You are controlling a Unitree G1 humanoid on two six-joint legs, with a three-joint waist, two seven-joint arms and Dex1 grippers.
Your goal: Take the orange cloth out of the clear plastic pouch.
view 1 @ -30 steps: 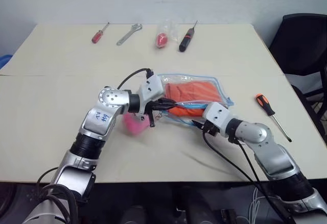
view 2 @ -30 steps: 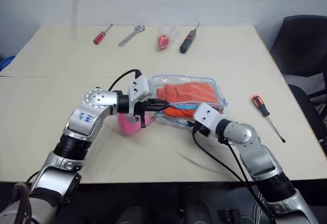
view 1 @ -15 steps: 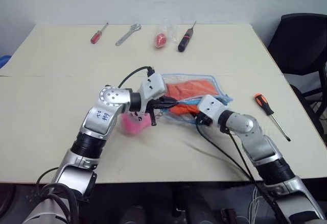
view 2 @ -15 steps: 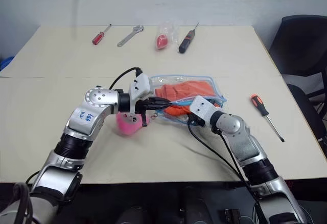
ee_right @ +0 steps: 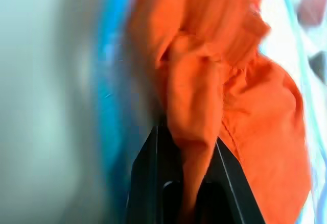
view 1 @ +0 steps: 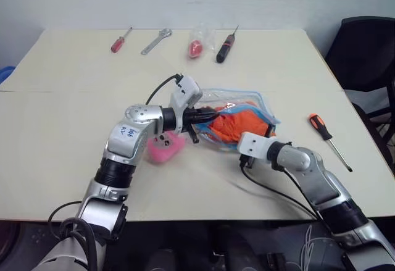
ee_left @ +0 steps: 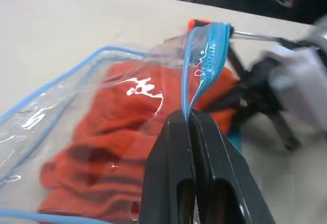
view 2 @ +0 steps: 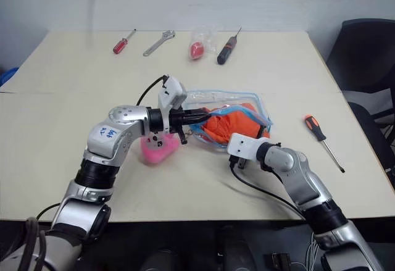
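A: Orange cloth bunched at mouth of clear plastic pouch, mid table. Mostly inside yet, one fold poking out toward near side.

B: Right gripper state?

A: Clenched on that fold, seen plainly in right wrist view, orange fabric between the black fingers. Sits just near side of pouch mouth, pointing fwd and to the left into it.

B: And left gripper?

A: Pinched tight on blue trim of pouch, holding upper lip lifted. Comes in from left side, approx level.

B: Relation for the pull?

A: Cloth lies beyond right gripper, long axis running roughly left to right along pouch. So pull prob. mainly to the right, somewhat back toward robot, with left as anchor. Right arm nearer to the cloth.

B: Risk?

A: Pouch may drag along if left grip slips. Pink plush charm beside left wrist. Farther: orange-handled screwdriver at right, tools along far edge, not involved.
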